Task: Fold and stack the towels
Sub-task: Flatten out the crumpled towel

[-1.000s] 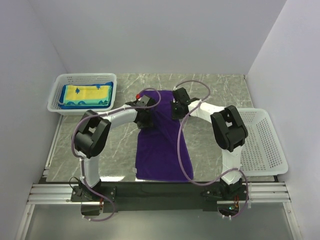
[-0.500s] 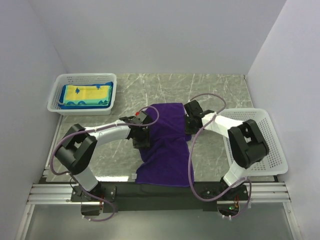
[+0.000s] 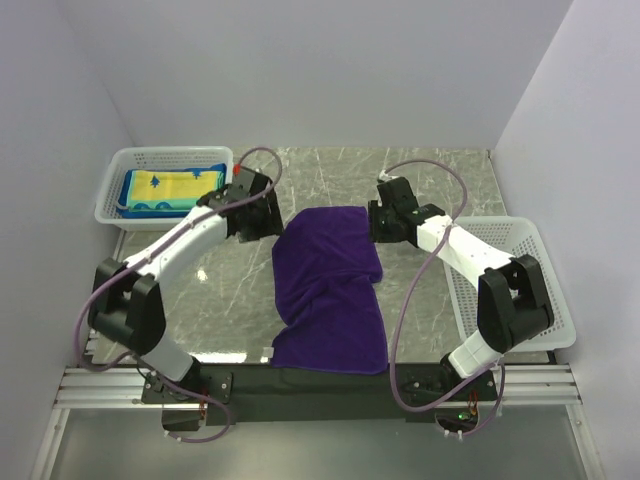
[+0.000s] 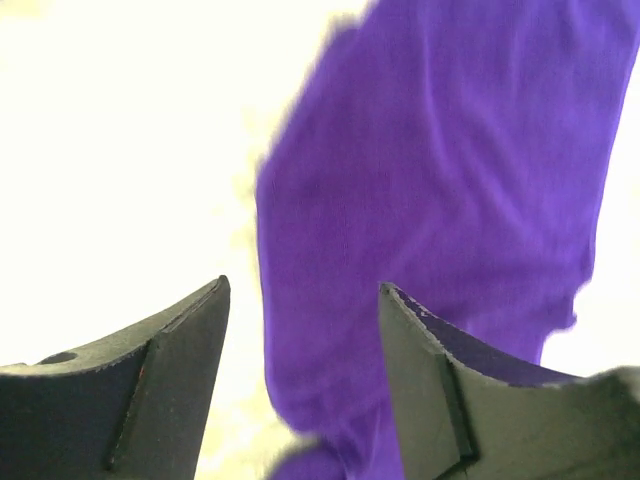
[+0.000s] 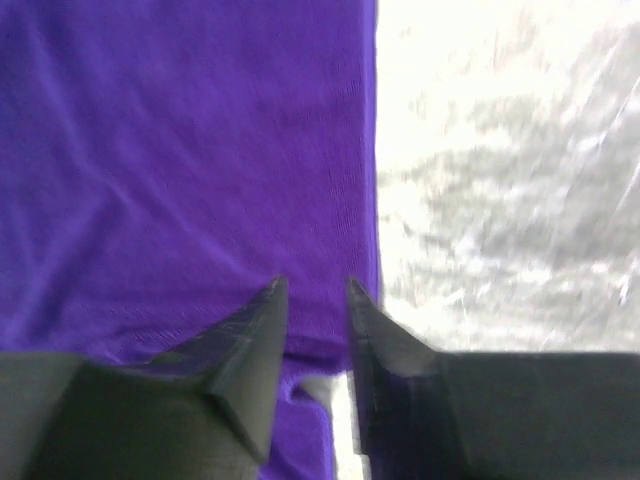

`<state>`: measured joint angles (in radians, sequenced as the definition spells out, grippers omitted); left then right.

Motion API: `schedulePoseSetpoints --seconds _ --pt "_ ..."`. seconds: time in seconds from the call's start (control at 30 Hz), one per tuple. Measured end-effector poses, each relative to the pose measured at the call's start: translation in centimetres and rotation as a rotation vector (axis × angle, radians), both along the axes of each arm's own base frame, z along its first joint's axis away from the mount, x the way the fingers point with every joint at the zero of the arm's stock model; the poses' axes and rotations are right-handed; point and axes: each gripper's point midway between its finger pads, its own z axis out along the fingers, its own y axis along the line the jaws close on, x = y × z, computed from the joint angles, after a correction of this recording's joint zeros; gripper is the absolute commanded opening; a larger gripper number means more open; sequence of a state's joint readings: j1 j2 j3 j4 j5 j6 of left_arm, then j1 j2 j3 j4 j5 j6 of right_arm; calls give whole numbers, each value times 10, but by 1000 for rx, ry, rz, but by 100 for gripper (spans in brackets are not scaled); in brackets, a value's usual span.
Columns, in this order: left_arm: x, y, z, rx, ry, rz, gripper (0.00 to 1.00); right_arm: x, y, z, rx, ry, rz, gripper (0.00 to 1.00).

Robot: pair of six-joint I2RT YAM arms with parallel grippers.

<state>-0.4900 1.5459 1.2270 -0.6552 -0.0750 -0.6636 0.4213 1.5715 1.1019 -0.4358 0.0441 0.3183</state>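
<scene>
A plain purple towel (image 3: 328, 285) lies loosely folded over itself in the middle of the marble table, its near edge at the table's front. My left gripper (image 3: 264, 216) hovers just off the towel's far left corner, open and empty; in the left wrist view (image 4: 300, 285) the towel (image 4: 450, 180) lies below and to the right. My right gripper (image 3: 377, 222) is at the towel's far right corner, its jaws narrowly open and empty (image 5: 315, 280) above the towel's right edge (image 5: 180, 150). A yellow towel with a blue border (image 3: 172, 186) lies in the left basket on teal and blue cloth.
A white mesh basket (image 3: 112, 196) stands at the far left with folded towels in it. A second white mesh basket (image 3: 520, 290) stands at the right, nothing showing in it. White walls close the table in on three sides.
Both grippers drew the towel's far edge toward the front, folding it over, then let go and moved back outward to the far corners. The towel now lies shorter and doubled.
</scene>
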Motion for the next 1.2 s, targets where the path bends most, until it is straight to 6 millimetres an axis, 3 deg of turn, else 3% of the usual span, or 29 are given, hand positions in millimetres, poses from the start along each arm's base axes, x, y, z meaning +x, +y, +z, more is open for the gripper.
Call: schedulePoseSetpoints --seconds 0.1,0.17,0.27,0.5,0.73,0.77,0.87,0.93,1.03,1.2 --pt "34 4 2 20 -32 24 66 8 2 6 9 -34 17 62" --pt "51 -2 -8 34 -27 11 65 8 5 6 19 -35 36 65" --pt "74 -15 -32 51 0 -18 61 7 11 7 44 -34 64 66" --pt "102 -26 -85 113 62 -51 50 -13 16 -4 91 -5 117 66" --pt "120 -28 -95 142 37 -63 41 -22 17 -7 108 -1 135 65" --pt "122 -29 -96 140 31 -67 33 -23 17 -8 109 -2 135 66" --pt "123 -33 -99 134 31 -79 22 -25 16 -11 108 2 135 65" --pt "122 -36 -100 128 31 -90 20 -26 15 -12 106 6 135 65" --pt "120 -42 -99 126 26 -106 3 -26 15 -13 107 5 135 65" --pt "118 -43 -99 188 3 -95 1 -29 13 -11 108 -5 133 65"
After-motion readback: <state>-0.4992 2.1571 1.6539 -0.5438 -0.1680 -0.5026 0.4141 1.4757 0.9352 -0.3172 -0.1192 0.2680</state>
